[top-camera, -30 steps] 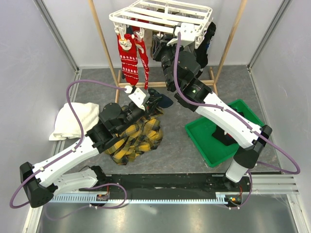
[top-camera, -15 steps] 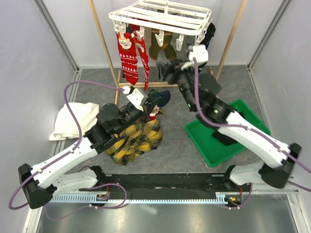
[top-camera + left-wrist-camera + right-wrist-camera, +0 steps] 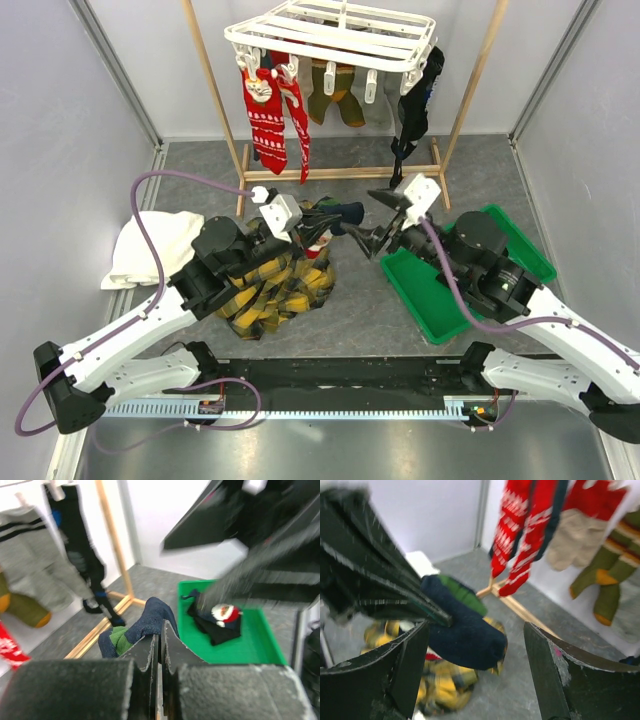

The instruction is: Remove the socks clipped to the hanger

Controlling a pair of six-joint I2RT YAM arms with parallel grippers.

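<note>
The white hanger [image 3: 335, 30] hangs at the back with red socks [image 3: 268, 120], olive and tan socks [image 3: 335, 95] and a black sock [image 3: 415, 110] clipped to it. My left gripper [image 3: 318, 222] is shut on a navy sock with a green patch [image 3: 145, 625], held above the plaid cloth. My right gripper [image 3: 372, 222] is open just right of it. In the right wrist view the navy sock's toe [image 3: 465, 630] lies between my right gripper's [image 3: 475, 645] spread fingers [image 3: 550, 675], apart from both. The red socks [image 3: 525, 530] hang behind.
A green tray [image 3: 430, 290] at the right holds a Santa-face sock [image 3: 222, 620]. A yellow-black plaid cloth [image 3: 275, 290] lies under the left gripper and a white towel [image 3: 150, 245] to its left. The wooden pole frame [image 3: 340, 172] stands below the hanger.
My right arm has come down from the hanger to beside the navy sock, and its jaws have opened wide. The left arm has barely shifted and keeps its grip.
</note>
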